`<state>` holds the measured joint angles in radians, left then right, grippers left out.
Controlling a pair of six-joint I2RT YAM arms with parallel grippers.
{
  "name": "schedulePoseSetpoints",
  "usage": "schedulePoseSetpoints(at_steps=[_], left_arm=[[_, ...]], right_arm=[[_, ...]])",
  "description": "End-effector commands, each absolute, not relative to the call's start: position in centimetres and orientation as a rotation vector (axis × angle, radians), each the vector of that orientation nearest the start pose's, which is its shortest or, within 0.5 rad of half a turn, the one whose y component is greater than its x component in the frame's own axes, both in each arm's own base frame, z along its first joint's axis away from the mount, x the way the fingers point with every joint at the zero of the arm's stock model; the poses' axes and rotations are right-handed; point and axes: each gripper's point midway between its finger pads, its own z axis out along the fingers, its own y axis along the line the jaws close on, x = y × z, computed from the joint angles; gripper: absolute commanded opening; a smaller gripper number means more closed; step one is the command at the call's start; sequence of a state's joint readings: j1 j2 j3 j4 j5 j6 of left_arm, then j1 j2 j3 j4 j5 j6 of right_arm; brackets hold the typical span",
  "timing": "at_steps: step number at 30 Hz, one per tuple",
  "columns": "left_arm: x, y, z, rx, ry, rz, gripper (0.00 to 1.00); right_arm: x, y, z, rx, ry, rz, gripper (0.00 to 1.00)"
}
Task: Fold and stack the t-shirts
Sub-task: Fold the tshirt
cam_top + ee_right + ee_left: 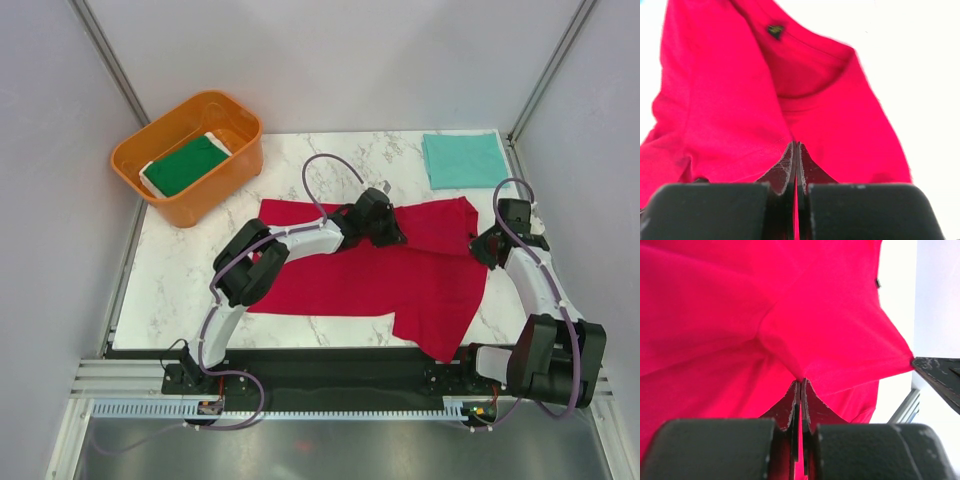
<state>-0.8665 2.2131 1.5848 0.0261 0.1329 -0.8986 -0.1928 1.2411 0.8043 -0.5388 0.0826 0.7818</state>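
Note:
The bright red t-shirt (350, 280) lies spread across the middle of the marble table. My left gripper (392, 236) is shut on a pinch of the red cloth (805, 335) near the shirt's upper middle. My right gripper (478, 244) is shut on the shirt's right edge near the collar (805, 85). The teal t-shirt (463, 159) lies folded at the back right. The dark green t-shirt with a white edge (186, 165) lies folded inside the orange tub.
The orange plastic tub (236, 160) stands at the back left corner. Grey walls close in both sides. The right gripper's black tip (940, 375) shows at the right of the left wrist view.

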Motion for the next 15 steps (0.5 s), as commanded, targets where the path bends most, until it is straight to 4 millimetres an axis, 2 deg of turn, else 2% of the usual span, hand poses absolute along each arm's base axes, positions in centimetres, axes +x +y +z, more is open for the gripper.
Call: schedulePoseSetpoints(at_steps=[1, 5, 8, 12, 13, 14, 15], left_arm=[[32.6, -48.8, 7.7, 0.114, 2.434, -1.078, 0.02], [32.0, -48.6, 6.9, 0.121, 2.458, -1.066, 0.02], [31.7, -48.7, 6.2, 0.121, 2.473, -1.057, 0.02], [31.1, -48.8, 5.6, 0.130, 2.496, -1.069, 0.02], [30.9, -48.8, 5.8, 0.131, 2.498, -1.074, 0.06], [30.6, -48.5, 6.3, 0.139, 2.498, -1.081, 0.17], [30.6, -48.3, 6.5, 0.143, 2.495, -1.075, 0.22]], right_arm=[[27.7, -4.9, 8.8, 1.253, 2.228, 0.049, 0.00], [26.6, -4.9, 8.2, 1.250, 2.238, 0.025, 0.00], [25.8, -5.1, 6.8, 1.257, 2.264, -0.008, 0.00], [26.5, -4.6, 6.0, 1.191, 2.303, 0.027, 0.02], [26.6, -4.7, 6.0, 1.177, 2.312, 0.024, 0.05], [27.4, -5.0, 6.8, 1.151, 2.301, 0.019, 0.10], [27.7, -5.1, 6.8, 1.103, 2.333, 0.006, 0.23]])
